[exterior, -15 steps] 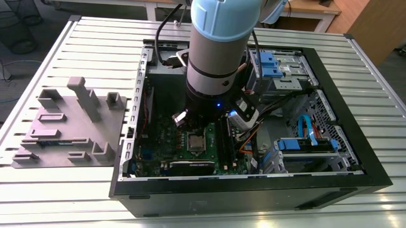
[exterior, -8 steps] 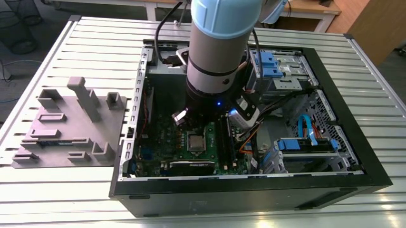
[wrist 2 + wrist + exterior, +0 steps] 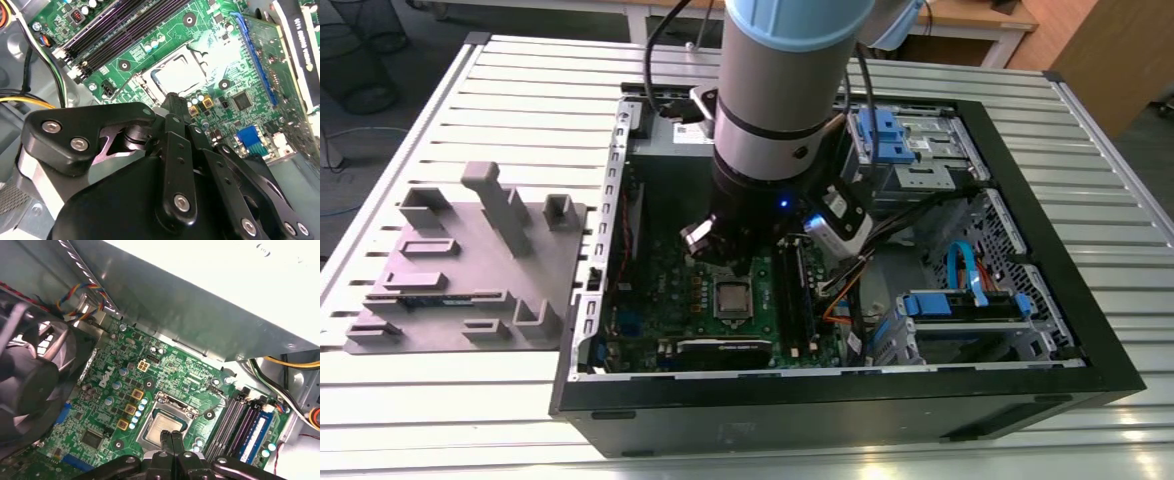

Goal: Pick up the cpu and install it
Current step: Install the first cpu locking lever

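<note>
The cpu (image 3: 732,297) is a silver-grey square lying flat in its socket frame on the green motherboard (image 3: 654,310), inside the open computer case (image 3: 854,400). In both wrist views my gripper (image 3: 171,438) (image 3: 175,100) hovers just above the board at the edge of the cpu (image 3: 161,427) (image 3: 177,75). Its two black fingers are pressed together with nothing between them. In the exterior view the arm's wrist stands just behind the socket and covers the gripper.
A grey parts fixture (image 3: 467,260) sits on the slatted table at the exterior view's left. Inside the case are memory slots (image 3: 240,422), a black fan (image 3: 25,375), blue drive cages (image 3: 961,305), loose cables (image 3: 290,365) and the metal case wall (image 3: 200,305).
</note>
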### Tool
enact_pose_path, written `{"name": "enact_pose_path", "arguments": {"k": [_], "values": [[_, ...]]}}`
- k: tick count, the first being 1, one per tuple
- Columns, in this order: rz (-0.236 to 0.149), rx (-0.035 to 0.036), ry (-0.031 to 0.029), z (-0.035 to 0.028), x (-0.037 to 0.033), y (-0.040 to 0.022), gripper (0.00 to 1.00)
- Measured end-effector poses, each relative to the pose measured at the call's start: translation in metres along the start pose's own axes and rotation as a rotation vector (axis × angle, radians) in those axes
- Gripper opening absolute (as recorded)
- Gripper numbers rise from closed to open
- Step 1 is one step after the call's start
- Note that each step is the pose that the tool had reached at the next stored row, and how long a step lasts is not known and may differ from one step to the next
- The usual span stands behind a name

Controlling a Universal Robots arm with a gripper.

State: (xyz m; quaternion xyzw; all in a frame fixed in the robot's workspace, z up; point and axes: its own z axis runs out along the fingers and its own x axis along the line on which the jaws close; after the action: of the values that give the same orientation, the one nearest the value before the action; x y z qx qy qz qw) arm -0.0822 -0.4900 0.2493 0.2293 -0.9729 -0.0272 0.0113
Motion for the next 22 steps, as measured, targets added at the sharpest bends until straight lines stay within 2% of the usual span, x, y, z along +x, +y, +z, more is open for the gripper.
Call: {"name": "enact_pose_path", "arguments": {"k": [8, 22], "values": [[-0.008, 0.0001, 0.0005, -0.0003, 0.0, 0.0, 0.11], [-0.255, 0.0025, 0.0149, -0.0002, 0.0, 0.0, 0.11]]}}
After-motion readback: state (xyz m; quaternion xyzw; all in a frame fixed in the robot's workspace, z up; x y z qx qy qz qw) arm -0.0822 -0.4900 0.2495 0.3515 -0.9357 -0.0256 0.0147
